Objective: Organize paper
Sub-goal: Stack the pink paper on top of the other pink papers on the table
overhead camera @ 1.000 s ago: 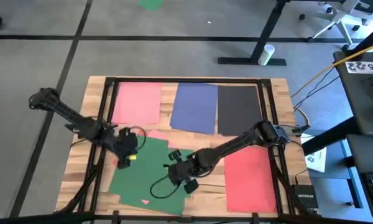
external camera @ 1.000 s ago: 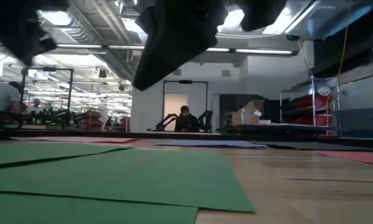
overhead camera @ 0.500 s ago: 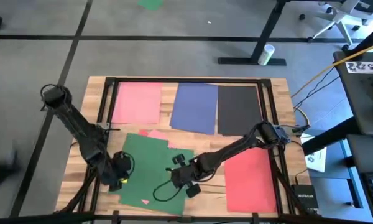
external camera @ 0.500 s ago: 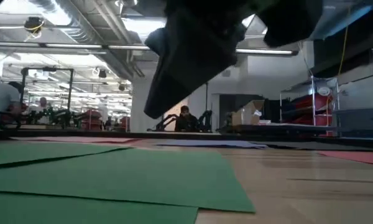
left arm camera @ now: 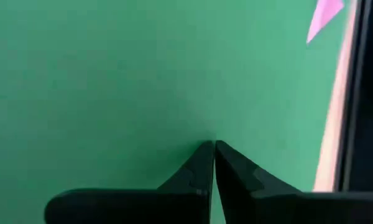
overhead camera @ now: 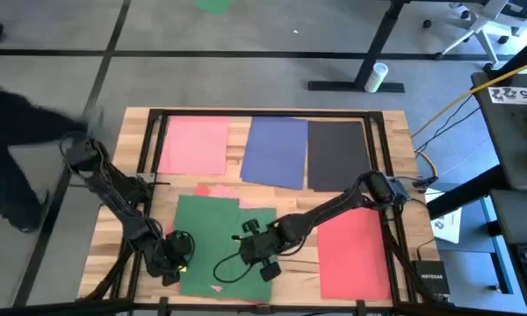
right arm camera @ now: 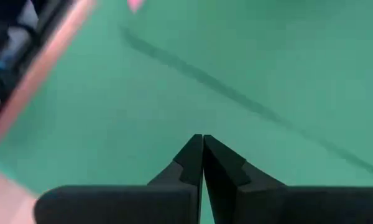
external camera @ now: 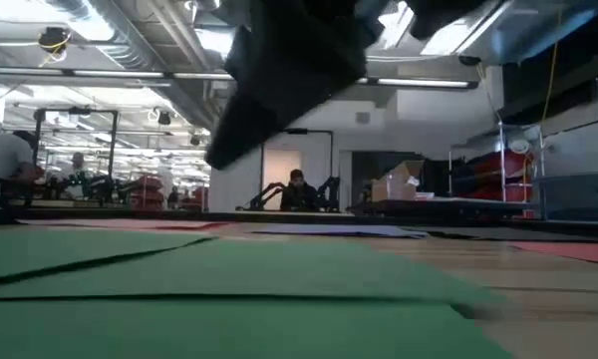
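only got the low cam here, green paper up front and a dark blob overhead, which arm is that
Observer: From above, the right gripper sits over the green sheets near the table's middle; the left gripper is at their near-left corner.
Operator: are either of them open
Observer: No. Each wrist view shows its fingers shut, tips down against green paper.
Operator: what else is on the table
Observer: Along the far edge lie a pink sheet, a blue sheet and a black sheet; a red sheet lies near-right.
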{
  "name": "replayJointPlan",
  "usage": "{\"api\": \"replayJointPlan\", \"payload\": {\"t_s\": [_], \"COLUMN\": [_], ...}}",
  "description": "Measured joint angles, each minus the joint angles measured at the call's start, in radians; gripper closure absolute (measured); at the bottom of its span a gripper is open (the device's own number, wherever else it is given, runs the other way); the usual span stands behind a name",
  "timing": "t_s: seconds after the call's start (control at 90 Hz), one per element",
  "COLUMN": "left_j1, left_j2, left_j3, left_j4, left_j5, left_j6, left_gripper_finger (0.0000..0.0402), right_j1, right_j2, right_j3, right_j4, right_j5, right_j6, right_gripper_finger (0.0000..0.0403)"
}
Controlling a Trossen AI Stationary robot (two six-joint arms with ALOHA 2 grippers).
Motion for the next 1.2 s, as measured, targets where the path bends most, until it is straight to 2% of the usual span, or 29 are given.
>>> {"api": "replayJointPlan", "payload": {"t_s": [0.1, 0.256, 0.567, 0.7, 0.933, 1.2], "left_j1": [0.013, 0.035, 0.065, 0.065, 0.066, 0.066], "left_j2": [0.014, 0.014, 0.014, 0.015, 0.016, 0.017], "left_j3": [0.0, 0.0, -0.002, -0.002, -0.003, -0.003], "left_j4": [0.011, -0.019, -0.039, -0.038, -0.037, -0.037], "left_j5": [-0.038, -0.069, -0.068, -0.068, -0.08, -0.082], "left_j6": [-0.016, -0.019, 0.022, 0.028, 0.032, 0.034], "left_gripper_finger": [0.0401, 0.0401, 0.0401, 0.0401, 0.0401, 0.0401], "right_j1": [0.0, 0.001, 0.014, 0.036, 0.061, 0.059], "right_j2": [0.0, 0.0, 0.059, 0.11, 0.122, 0.141], "right_j3": [0.0, 0.0, 0.0, 0.0, 0.0, 0.001], "right_j4": [0.031, 0.052, 0.073, 0.083, 0.183, 0.22], "right_j5": [-0.029, -0.018, 0.025, 0.054, 0.132, 0.096], "right_j6": [-0.004, -0.05, -0.179, -0.228, -0.277, -0.281], "right_gripper_finger": [0.0401, 0.039, 0.0292, 0.0265, 0.0257, 0.0257]}}
